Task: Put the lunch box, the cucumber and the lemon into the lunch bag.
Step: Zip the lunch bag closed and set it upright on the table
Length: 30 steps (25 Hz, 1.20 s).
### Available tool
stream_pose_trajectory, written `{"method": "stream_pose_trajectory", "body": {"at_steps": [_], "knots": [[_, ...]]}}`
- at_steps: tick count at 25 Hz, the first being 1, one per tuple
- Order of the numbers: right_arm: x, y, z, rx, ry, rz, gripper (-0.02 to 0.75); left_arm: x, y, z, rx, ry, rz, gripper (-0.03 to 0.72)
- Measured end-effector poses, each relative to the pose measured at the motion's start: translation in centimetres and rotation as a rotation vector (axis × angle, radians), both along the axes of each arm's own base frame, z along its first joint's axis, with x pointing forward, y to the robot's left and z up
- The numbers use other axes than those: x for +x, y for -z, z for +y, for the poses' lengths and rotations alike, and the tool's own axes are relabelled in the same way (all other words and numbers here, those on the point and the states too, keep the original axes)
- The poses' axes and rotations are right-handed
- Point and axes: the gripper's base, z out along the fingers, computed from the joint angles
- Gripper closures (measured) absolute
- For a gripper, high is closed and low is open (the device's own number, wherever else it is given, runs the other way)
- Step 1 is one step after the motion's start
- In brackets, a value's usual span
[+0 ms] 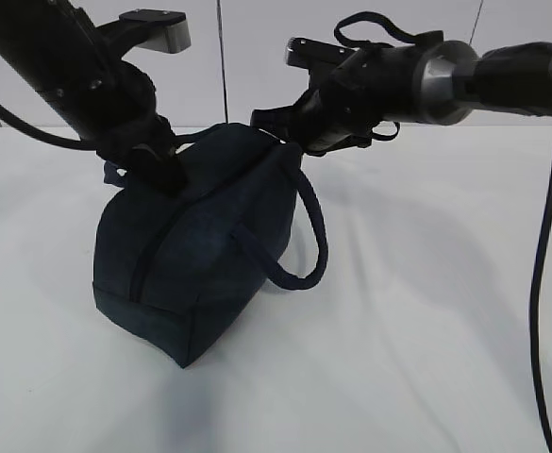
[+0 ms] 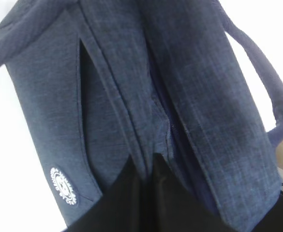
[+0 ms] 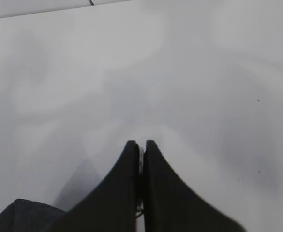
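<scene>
The dark navy lunch bag (image 1: 200, 245) stands on the white table, and its zipper (image 2: 164, 116) looks open along the top. My left gripper (image 1: 158, 160) is shut on a fold of the bag's fabric at its left top end, and the left wrist view (image 2: 148, 162) shows the pinch beside the zipper. My right gripper (image 1: 280, 127) is at the bag's right top end. In the right wrist view (image 3: 140, 147) it is shut on a thin metal piece, the zipper's ring pull. The round white logo (image 2: 64, 185) shows on the side. The lunch box, cucumber and lemon are out of view.
One loop handle (image 1: 309, 236) hangs down the bag's right side. A white cloth-covered table (image 1: 426, 311) lies all around, with a white wall behind. A black cable (image 1: 544, 255) hangs from the right arm at the right edge.
</scene>
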Motion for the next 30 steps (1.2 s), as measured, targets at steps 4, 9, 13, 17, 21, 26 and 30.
{"method": "stream_pose_trajectory", "body": {"at_steps": [4, 9, 13, 17, 21, 26, 30], "knots": [[0.0, -0.5, 0.2, -0.012, -0.025, 0.027, 0.738, 0.0, -0.1, 0.0, -0.001, -0.002, -0.008, 0.688], [0.0, -1.1, 0.4, -0.035, -0.061, 0.049, 0.738, 0.3, -0.5, 0.0, -0.018, -0.017, -0.049, 0.559], [0.1, -1.8, 0.6, -0.048, -0.092, 0.058, 0.738, 0.5, -1.1, -0.2, -0.041, -0.029, -0.072, 0.404], [0.0, -2.0, 0.8, -0.053, -0.119, 0.081, 0.738, 1.3, -2.6, -0.6, -0.078, -0.037, -0.129, 0.384], [-0.3, -1.8, 1.0, -0.047, -0.141, 0.112, 0.738, 2.6, -1.7, -1.2, -0.077, -0.037, -0.118, 0.391], [-0.6, -1.9, 1.1, -0.041, -0.173, 0.146, 0.738, 3.8, 0.2, -1.6, -0.063, -0.045, -0.091, 0.421], [-0.5, -2.7, 1.3, -0.037, -0.187, 0.15, 0.738, 4.0, 0.9, -1.7, -0.056, -0.045, -0.077, 0.544]]}}
